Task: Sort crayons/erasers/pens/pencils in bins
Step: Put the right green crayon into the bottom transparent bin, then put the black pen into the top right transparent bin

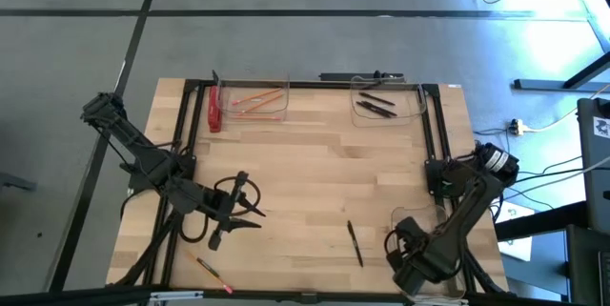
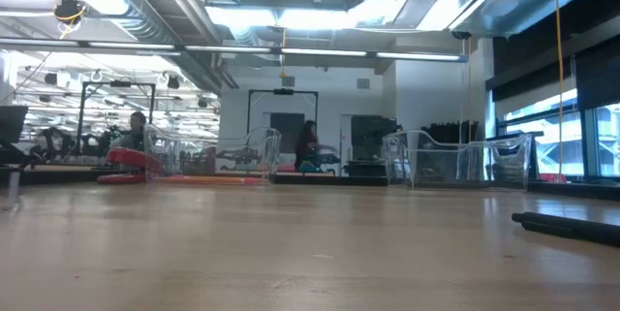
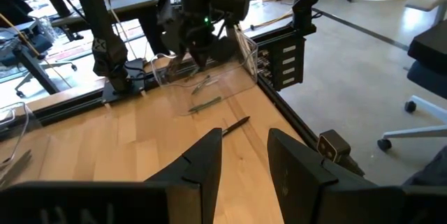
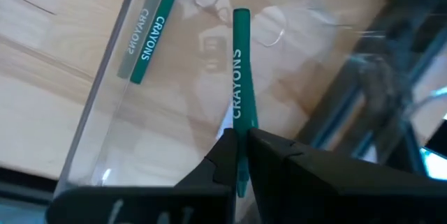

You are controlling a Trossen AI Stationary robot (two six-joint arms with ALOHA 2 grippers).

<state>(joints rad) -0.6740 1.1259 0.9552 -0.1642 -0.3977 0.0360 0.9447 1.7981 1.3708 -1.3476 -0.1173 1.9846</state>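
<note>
slim green crayon (image 4: 240,91), clear plastic bin (image 4: 105,112)

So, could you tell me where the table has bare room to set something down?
The middle is bare, between the far bins and the left gripper. The near edge is crowded: a loose pen, a pencil, the right gripper over its bin.

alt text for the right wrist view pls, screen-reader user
The right end effector is shut on a green crayon printed CRAYONS, held over a clear bin on the wooden table. A second green crayon lies in the bin.
</note>
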